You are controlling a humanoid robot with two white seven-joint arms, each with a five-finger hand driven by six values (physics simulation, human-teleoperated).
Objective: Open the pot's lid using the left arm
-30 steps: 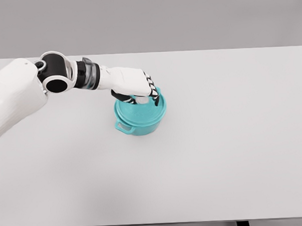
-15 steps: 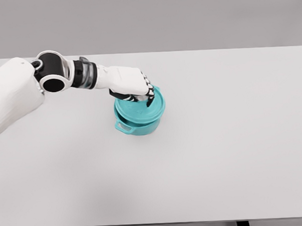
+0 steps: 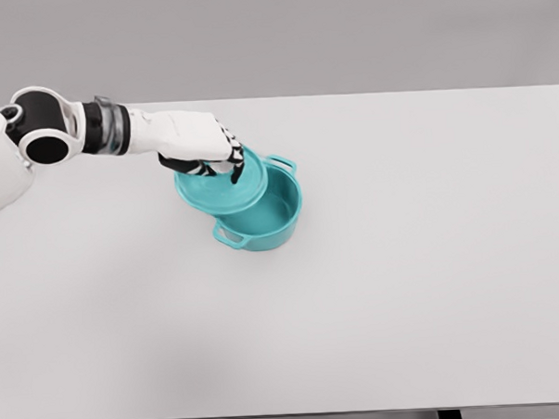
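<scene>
Head view showed me the teal lid [image 3: 218, 189] already off the pot [image 3: 266, 215], held above and to the left of it, tilted so that its right edge hung over the pot's left rim. The pot itself sat upright on the white table [image 3: 404, 288], a little left of the table's middle and toward the far side. Its inside was open to my view on the right half, the same teal as the outside, and I could see nothing in it. One loop handle stuck out at the pot's near left side, and a second showed at the far right rim. My left hand [image 3: 198, 143] gripped the lid from above, its white back facing up and its black-jointed fingers [image 3: 233, 165] curled down onto the lid's top, where the knob would be; the knob itself was hidden under the fingers. The left arm reached in from the picture's left edge, white with a black joint and a grey wrist ring, stretched out nearly level above the table's far left part. A soft shadow lay on the table under the pot.
</scene>
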